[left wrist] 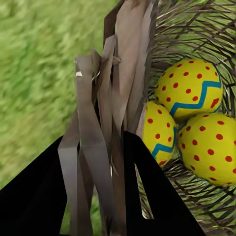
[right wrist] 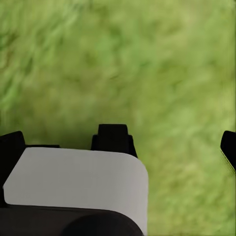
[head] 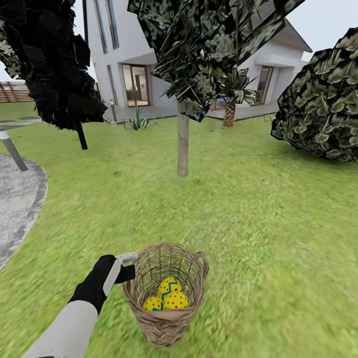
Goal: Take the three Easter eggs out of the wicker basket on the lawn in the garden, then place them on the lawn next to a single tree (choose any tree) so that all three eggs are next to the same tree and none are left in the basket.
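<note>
The wicker basket (head: 166, 293) is seen held up off the lawn (head: 278, 238), close in front of the robot. All three Easter eggs (head: 169, 296) are seen inside it, down at the bottom, touching one another. They are yellow, with red dots and blue zigzag bands. So no egg has been taken out yet, and nothing has been put by a tree. The whole job is judged to be just past its very start. The left gripper (head: 124, 266) is held at the rim of the basket, on the robot's left side. In the left wrist view, the jaws are seen set on either side of the woven wall (left wrist: 120, 98), with the wicker strips between them. The jaws look closed on that rim, so the basket seems to be gripped by its edge. The eggs (left wrist: 196, 123) are seen just past the wall, inside the basket. The right gripper (right wrist: 169, 142) is pointed down at bare grass, and its jaws are held well apart with nothing between them. A tree (head: 183, 144) with a pale trunk is seen farther off on the lawn, straight ahead and well apart from the basket. It could be picked as the spot for the eggs. What is left is judged to be most of it: each egg must be lifted out, carried over, and laid on the grass by the same tree.
</note>
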Controlling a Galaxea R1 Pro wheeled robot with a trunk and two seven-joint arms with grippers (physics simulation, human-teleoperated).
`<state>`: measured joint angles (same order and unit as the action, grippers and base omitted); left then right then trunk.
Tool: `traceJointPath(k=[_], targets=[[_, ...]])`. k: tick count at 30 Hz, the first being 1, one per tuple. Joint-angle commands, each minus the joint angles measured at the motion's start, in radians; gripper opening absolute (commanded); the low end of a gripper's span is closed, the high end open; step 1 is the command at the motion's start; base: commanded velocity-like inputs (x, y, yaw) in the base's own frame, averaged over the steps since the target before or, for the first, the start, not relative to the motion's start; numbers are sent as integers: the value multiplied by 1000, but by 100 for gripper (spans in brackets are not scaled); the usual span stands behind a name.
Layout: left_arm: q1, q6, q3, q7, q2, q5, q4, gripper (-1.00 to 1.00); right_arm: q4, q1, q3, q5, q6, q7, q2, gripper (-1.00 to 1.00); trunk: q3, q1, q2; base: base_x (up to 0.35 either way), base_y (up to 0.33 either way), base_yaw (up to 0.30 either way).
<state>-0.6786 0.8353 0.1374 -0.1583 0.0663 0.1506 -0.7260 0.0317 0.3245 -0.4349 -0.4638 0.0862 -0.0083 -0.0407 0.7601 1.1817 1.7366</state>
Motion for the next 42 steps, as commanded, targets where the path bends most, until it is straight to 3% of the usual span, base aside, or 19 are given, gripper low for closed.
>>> traceJointPath(k=[1,30,42], targets=[[-1,1,4,-9,1,18,7,-100,4,1,-8,-8,6,-1,-1,100,1,0,0,318,0,0],[-1,1,4,-9,3,18,14,-100,1,2,-9,-9,6,0,-1,100,1,0,0,318,0,0],[-1,1,4,-9,1,18,15,-100,-6,2,-10,-7,7,-2,-7,100,1,0,0,318,0,101]])
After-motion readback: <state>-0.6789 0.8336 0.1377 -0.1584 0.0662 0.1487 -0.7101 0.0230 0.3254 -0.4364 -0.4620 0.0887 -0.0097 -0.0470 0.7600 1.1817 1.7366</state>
